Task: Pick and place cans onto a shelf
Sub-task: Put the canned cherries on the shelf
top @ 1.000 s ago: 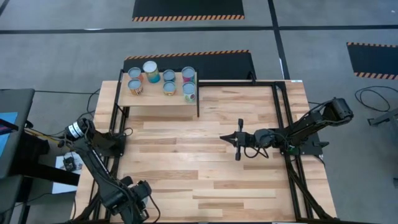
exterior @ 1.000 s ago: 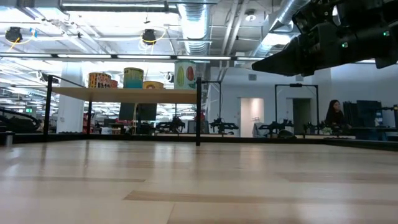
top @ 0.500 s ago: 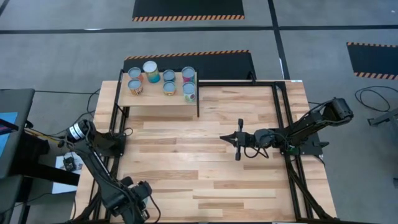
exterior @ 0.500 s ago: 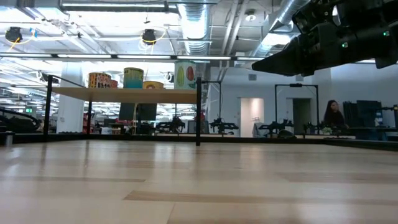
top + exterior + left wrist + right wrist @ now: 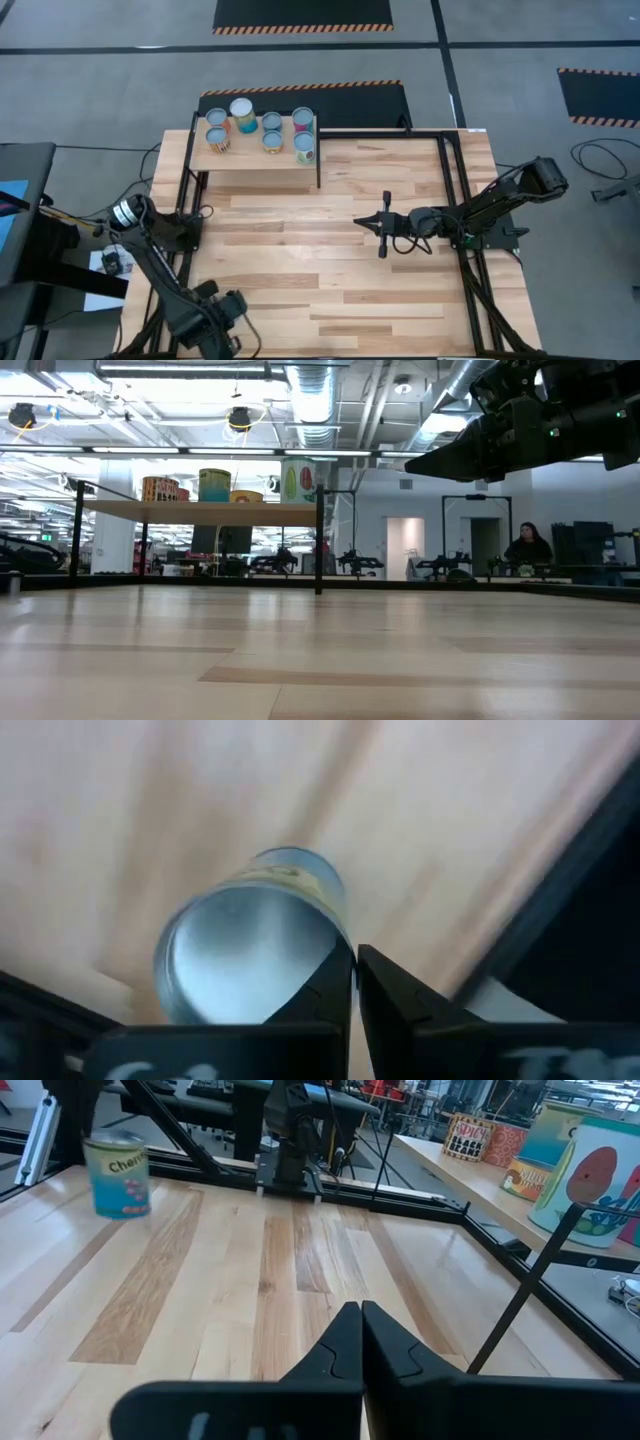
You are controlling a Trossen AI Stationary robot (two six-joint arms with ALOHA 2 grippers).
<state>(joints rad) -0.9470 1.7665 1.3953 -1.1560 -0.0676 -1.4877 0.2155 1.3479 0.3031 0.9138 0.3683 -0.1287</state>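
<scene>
Cans (image 5: 260,131) on shelf (image 5: 255,159), table's (image 5: 330,270) far-left corner

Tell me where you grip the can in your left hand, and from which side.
I grip the can by its wall, at the top rim, coming from above: it is upright and moves with the left gripper. The left gripper is shut on the rim and already holds it.

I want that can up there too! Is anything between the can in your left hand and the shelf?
Nothing visible does. The can is held by the left hand, and only bare table lies between it and the shelf. The right hand hangs mid-table, shut, off to one side of that path.
</scene>
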